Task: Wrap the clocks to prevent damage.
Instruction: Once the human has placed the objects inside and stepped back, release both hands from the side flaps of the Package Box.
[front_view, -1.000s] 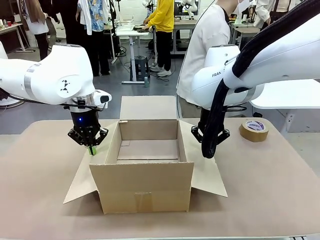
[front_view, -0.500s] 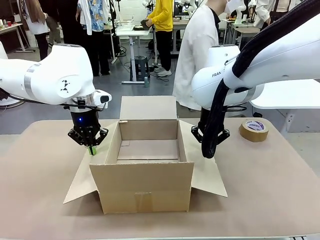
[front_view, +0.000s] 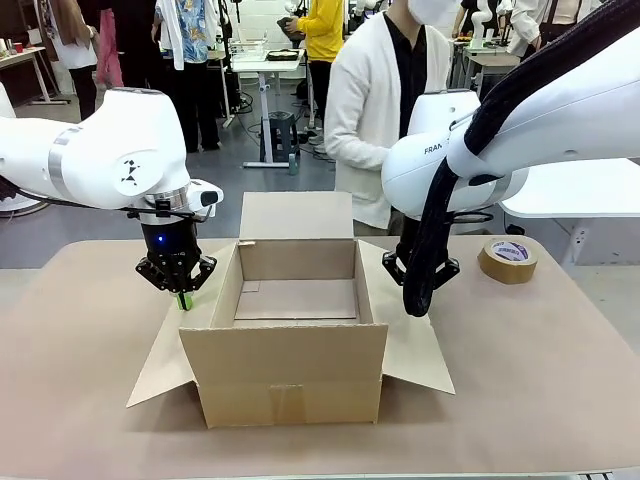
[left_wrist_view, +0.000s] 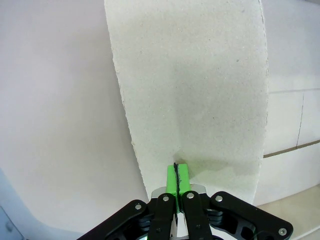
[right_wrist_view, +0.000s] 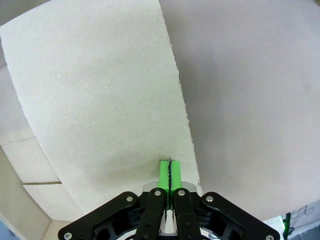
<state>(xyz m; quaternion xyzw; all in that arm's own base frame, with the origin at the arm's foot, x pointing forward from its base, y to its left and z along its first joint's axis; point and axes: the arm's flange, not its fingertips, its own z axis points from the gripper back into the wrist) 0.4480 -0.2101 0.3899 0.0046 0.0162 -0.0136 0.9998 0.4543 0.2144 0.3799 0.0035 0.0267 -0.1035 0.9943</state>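
The clocks are out of view. An open brown cardboard box (front_view: 285, 362) stands at the table's middle with nothing showing inside it. My left gripper (front_view: 182, 299) is shut, and its green tips (left_wrist_view: 176, 175) rest on the box's spread left flap (left_wrist_view: 200, 90). On the other side, my right gripper (right_wrist_view: 170, 169) is shut too, its tips down on the right flap (right_wrist_view: 100, 100). In the front view a black cable partly covers the right gripper (front_view: 414, 298). Neither gripper holds anything.
A person in a white cardigan (front_view: 368, 110) stands at the far side of the table behind the box. A brown tape roll (front_view: 508, 259) lies at the back right. The box's rear flap (front_view: 296, 213) stands upright. Bare table (front_view: 540, 380) lies on both sides.
The person has stepped left and turned toward the table behind the box. Both arms and the box have stayed still.
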